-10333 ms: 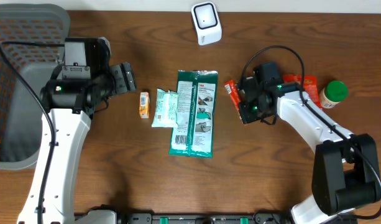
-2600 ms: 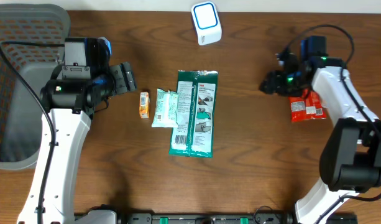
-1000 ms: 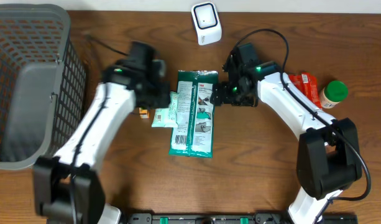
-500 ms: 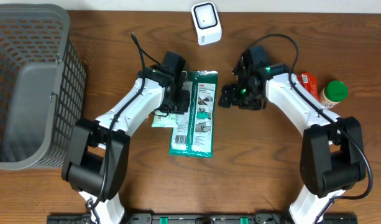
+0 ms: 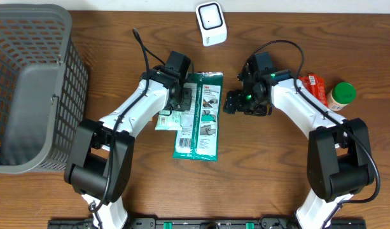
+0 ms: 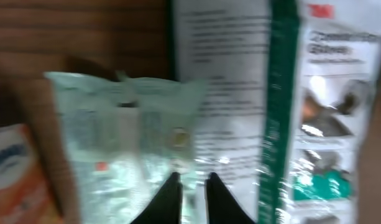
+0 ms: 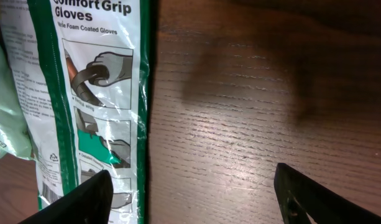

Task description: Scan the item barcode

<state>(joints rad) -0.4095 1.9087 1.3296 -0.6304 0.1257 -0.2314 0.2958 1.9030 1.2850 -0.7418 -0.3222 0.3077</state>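
Observation:
A green and white gloves package (image 5: 198,121) lies mid-table, and a pale green packet (image 5: 166,113) overlaps its left edge. The white barcode scanner (image 5: 210,24) stands at the back. My left gripper (image 5: 184,102) is down on that overlap. In the blurred left wrist view its fingertips (image 6: 171,186) stand almost together, pinching the pale green packet (image 6: 115,137) right beside the gloves package (image 6: 240,74). My right gripper (image 5: 235,103) hangs open over bare wood just right of the gloves package (image 7: 91,93), its gap (image 7: 193,199) holding nothing.
A grey mesh basket (image 5: 55,38) fills the left side. A small orange pack (image 6: 10,168) lies left of the pale packet. A red snack pack (image 5: 314,86) and a green-lidded jar (image 5: 341,95) sit at the right.
My left arm swung right across the pale packet to the gloves package's left edge, and its jaws narrowed. The right gripper moved slightly toward the package's right edge and opened.

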